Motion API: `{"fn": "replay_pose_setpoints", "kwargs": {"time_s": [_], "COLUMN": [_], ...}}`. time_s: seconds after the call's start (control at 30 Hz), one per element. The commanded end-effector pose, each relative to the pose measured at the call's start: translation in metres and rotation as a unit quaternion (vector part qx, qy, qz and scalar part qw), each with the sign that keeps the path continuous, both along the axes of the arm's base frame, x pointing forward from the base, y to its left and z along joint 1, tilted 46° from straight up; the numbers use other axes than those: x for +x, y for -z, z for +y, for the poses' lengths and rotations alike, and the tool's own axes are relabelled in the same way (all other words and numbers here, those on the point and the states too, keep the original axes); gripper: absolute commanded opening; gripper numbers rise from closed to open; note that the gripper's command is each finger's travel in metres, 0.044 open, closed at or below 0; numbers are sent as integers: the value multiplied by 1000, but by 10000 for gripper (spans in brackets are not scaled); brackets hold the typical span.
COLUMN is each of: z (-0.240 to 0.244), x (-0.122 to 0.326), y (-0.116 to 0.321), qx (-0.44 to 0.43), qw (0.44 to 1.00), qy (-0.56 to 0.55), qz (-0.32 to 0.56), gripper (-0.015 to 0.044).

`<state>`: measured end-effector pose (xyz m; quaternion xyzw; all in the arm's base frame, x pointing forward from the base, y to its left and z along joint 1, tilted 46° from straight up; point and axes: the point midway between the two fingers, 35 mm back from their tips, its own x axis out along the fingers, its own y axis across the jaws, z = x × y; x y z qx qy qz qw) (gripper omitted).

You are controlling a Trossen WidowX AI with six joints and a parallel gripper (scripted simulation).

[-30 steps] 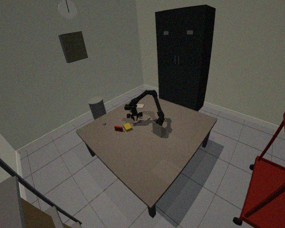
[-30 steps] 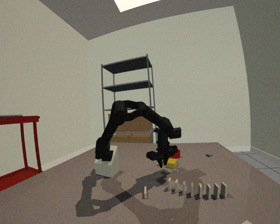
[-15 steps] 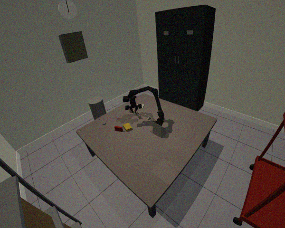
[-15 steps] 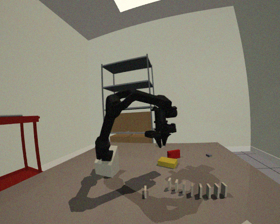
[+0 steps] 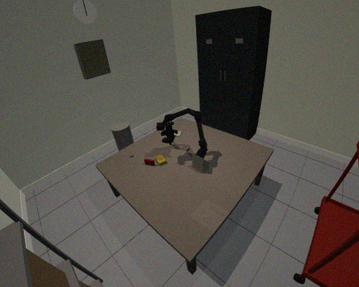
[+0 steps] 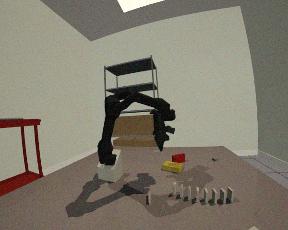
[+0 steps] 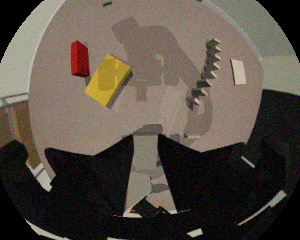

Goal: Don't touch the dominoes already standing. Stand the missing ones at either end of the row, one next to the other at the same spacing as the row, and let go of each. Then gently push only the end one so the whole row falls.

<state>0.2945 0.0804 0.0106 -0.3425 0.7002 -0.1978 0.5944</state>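
"Black gripper (image 5: 168, 142) (image 6: 161, 150) (image 7: 145, 138), top view: raised?"
"Yes. Exterior view: clear the standing row (image 5: 175, 145) (image 6: 205, 196) (image 7: 208, 74) before lowering."
"Wrist view?"
"Clamped on pale domino (image 6: 157, 150) (image 7: 145, 150). Turn upright, match spacing, seat squarely, release slowly."

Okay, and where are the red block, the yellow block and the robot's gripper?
Red block (image 5: 149, 162) (image 6: 178, 158) (image 7: 79, 59): all views, side.
Yellow block (image 5: 160, 159) (image 6: 172, 166) (image 7: 108, 80): all views, top.
Black gripper (image 6: 161, 150): exterior view, fingertips.
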Motion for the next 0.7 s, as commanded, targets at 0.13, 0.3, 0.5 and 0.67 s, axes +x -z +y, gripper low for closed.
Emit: {"fn": "replay_pose_setpoints", "kwargs": {"time_s": [0.13, 0.3, 0.5, 0.67], "z": [3, 3, -2, -7], "x": [-19, -19, -22, -24], "y": [4, 4, 18, 33], "qx": [20, 20, 65, 114], "qw": [970, 970, 970, 968], "qy": [-167, -167, -161, -158], "qz": [177, 177, 170, 159], "gripper": [107, 107, 107, 107]}}
